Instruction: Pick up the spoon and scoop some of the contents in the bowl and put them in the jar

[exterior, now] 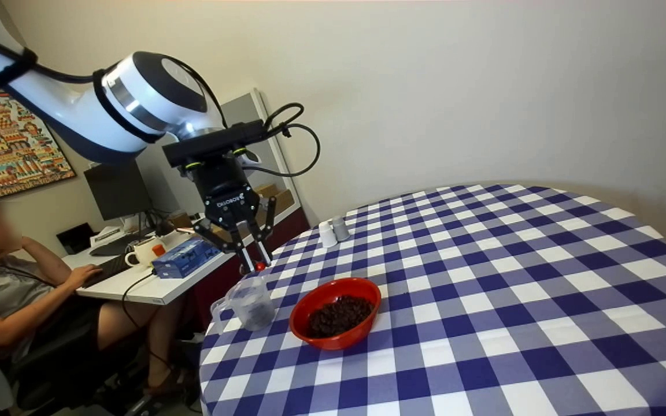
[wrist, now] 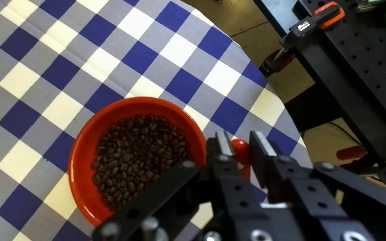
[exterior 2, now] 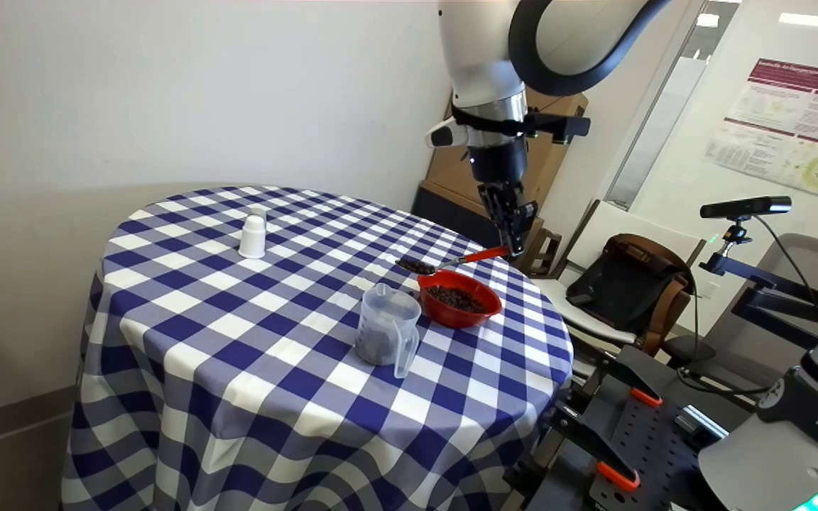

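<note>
My gripper is shut on the spoon's red-orange handle, which also shows between the fingertips in the wrist view. The spoon is held above the table, and its scoop carries a dark heap of bits. In an exterior view it appears just above the bowl's far rim. The red bowl stands upright and holds the contents, dark brown beans. Beside the bowl is the clear jar, upright with a handle; something dark lies inside, in its lower part. In the wrist view the jar is out of sight and the scoop is hidden.
A blue-and-white checked cloth covers the round table. Small white and grey containers stand farther across it. Beyond the table's edge are a black perforated stand with clamps and a desk where a person sits.
</note>
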Robot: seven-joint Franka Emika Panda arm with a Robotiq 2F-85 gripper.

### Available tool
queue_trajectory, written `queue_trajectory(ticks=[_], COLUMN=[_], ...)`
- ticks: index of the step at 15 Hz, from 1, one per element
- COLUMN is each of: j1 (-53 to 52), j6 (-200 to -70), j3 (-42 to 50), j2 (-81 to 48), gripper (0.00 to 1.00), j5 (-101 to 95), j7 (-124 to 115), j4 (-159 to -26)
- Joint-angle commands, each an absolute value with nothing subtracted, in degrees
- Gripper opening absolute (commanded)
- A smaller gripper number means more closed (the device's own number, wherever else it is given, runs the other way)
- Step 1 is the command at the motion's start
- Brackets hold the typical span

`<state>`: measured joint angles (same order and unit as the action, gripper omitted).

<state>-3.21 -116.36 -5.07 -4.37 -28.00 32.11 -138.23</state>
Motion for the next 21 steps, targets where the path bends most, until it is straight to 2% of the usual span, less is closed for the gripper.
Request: queue_trajectory(ticks=[1, 21], j1=[-4.9, -8.0], j6=[-117.1, -125.6], j3=[-6.2, -8.0], j2=[-3.8, -6.3], gripper=[0.05, 0.05], j5=[-28.8, -44.2], j7=[28.9, 9.2], j4=[-139.6, -143.6])
